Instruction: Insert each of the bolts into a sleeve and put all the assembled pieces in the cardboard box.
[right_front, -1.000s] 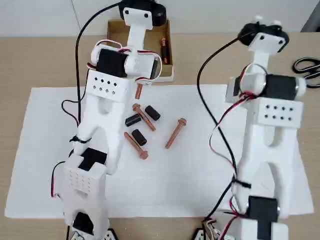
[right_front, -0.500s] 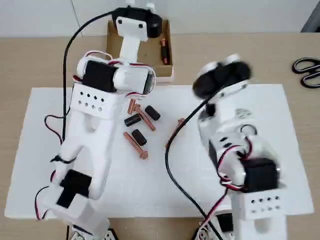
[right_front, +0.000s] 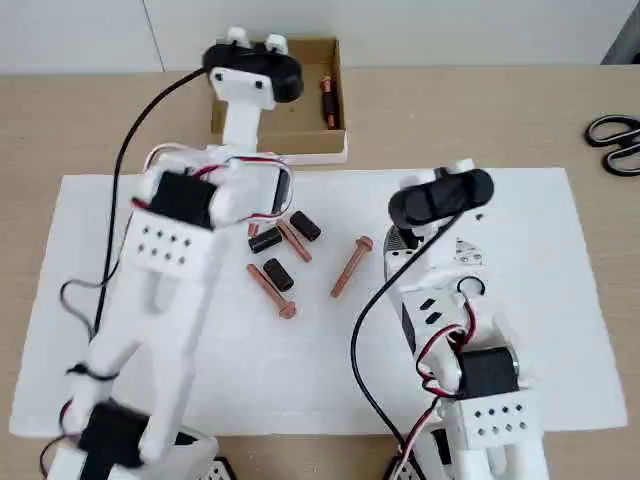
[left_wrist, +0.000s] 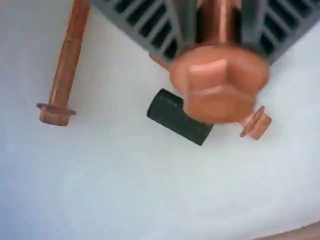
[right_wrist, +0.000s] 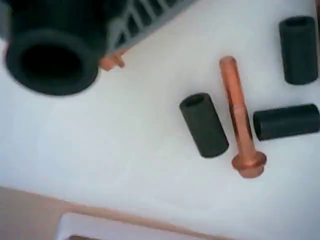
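The box (right_front: 300, 125) holds one sleeved bolt (right_front: 327, 100). Over the white sheet (right_front: 520, 230), the left hand (left_wrist: 218, 25) grips a copper bolt (left_wrist: 218, 85). The right hand (right_wrist: 60, 20) grips a black hollow sleeve (right_wrist: 50, 62).

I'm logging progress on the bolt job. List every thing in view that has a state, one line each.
left gripper, shut on a bolt.
right gripper, shut on a sleeve, its bore empty.
cardboard box, open-topped, one assembled piece inside.
three loose bolts, lying flat on the white sheet, unsleeved.
three loose sleeves, on their sides, no bolt in them.
scissors, lying flat, blades cut off by the frame edge.
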